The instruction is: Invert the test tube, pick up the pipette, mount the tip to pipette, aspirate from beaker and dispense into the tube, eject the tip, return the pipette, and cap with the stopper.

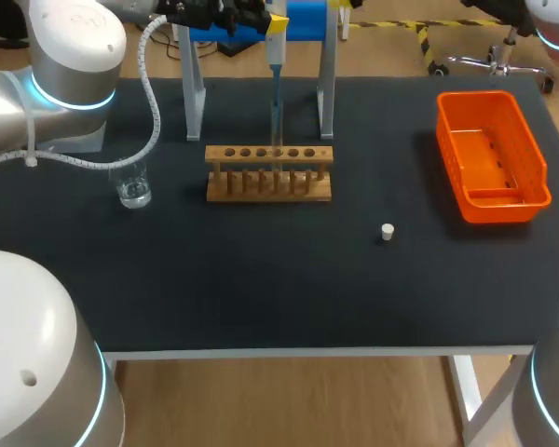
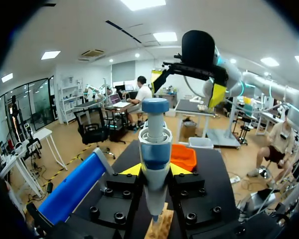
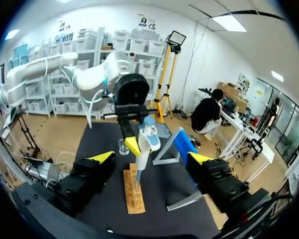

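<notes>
Two arms of ours work at a black table [image 1: 261, 289]. Our left arm [image 1: 70, 65] comes in from the left and reaches to the far middle of the table. There the left gripper [image 2: 155, 169] grips the pipette [image 2: 155, 142] upright, with its yellow fingertips [image 2: 132, 170] pressed one on each side of the blue and white body.

In the head view the pipette's thin lower end points straight down at the row of holes in the wooden rack [image 1: 269, 174]. We cannot tell whether it enters a tube there. The rack stands near the table's middle, just in front of a metal stand [image 1: 195, 93] with a blue top bar.

A clear beaker [image 1: 132, 186] stands to the left of the rack, apart from it. A small white stopper [image 1: 388, 232] rests on the table to the right of the rack and nearer us, well apart from it. An orange basket [image 1: 503, 209] sits by the table's right edge.

Our right gripper [image 3: 150, 158] hangs above the table with its fingers spread wide. In its wrist view the rack lies lengthwise ahead of it. The left gripper and the pipette are above the rack's far part, and the beaker is beyond them.
</notes>
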Available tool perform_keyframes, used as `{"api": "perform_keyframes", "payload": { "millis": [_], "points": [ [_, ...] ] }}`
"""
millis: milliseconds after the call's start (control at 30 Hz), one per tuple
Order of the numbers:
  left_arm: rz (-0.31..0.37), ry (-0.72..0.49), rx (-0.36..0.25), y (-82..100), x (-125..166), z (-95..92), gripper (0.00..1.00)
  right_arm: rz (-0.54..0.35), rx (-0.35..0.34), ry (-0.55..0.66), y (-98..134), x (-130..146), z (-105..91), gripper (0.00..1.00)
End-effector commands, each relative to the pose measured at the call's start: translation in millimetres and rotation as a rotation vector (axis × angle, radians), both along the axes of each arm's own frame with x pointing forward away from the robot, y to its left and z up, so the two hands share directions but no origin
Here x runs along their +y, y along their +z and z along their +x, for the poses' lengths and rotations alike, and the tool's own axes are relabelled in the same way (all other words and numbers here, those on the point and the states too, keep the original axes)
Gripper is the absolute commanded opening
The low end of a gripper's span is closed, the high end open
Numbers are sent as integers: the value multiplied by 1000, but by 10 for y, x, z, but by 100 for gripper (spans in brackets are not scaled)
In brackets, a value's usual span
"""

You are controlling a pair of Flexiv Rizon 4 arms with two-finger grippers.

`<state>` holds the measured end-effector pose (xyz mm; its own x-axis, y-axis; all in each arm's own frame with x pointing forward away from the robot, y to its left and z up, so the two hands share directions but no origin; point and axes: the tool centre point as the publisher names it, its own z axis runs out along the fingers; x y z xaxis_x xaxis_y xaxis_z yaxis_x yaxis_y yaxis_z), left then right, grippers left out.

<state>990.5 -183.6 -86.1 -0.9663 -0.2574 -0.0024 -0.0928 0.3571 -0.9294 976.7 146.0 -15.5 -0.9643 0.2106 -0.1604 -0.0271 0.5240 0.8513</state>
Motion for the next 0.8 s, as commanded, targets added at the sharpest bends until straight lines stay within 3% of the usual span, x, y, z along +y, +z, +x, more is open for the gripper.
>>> {"api": "perform_keyframes", "payload": {
  "millis": [33,467,800],
  "points": [
    [-2,2,-2,-2,1,-4,0,-12,27,6,140,36,38,2],
    [-2,2,-2,-2,1,-4,0,-34,120,5,247,358,99,0],
    [-2,2,-2,-2,1,-4,0,-21,136,31,253,620,124,0]
  ]
}}
